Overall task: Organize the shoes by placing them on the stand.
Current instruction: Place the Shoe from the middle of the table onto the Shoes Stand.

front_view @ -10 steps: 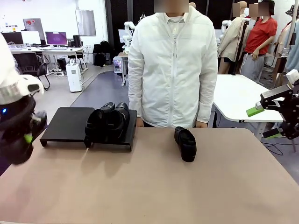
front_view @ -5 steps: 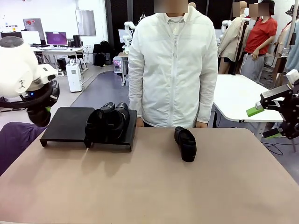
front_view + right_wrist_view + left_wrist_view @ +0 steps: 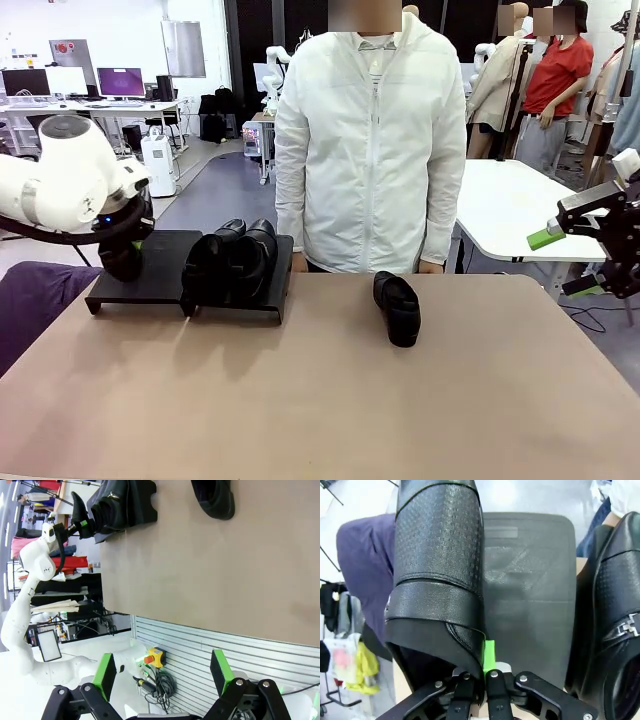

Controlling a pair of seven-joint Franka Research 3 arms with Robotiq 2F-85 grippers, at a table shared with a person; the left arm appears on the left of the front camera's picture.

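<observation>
left gripper (image 3: pixel 481 664): clamped on the rim of the held shoe's opening; green pad (image 3: pixel 489 655) pressed to the rim's outer side; hanging over the stand's left section
held shoe (image 3: pixel 437 570): black, textured upper with a strap across it; toe pointing away from the wrist camera; above the stand's left section, near its outer left edge; cannot tell whether the sole touches the stand top
stand (image 3: pixel 165 272): matte black, two adjoining flat sections on short legs; set on the table; left section top bare, right section loaded
two shoes (image 3: pixel 228 262): side by side on the stand's right section, touching each other; in the left wrist view one with a metal buckle sits about a shoe's width away from the held shoe
lone shoe (image 3: pixel 397 308): flat on the table, off the stand and well to its right; just in front of the person
right gripper (image 3: pixel 565 265): jaws spread wide, nothing between them; raised in the air far to the right of the stand
person (image 3: pixel 370 140): white jacket; standing behind the table, just right of the stand
table (image 3: pixel 320 400): tan top; bare in front of the stand
purple cloth (image 3: pixel 30 295): left of the stand, past the table edge
</observation>
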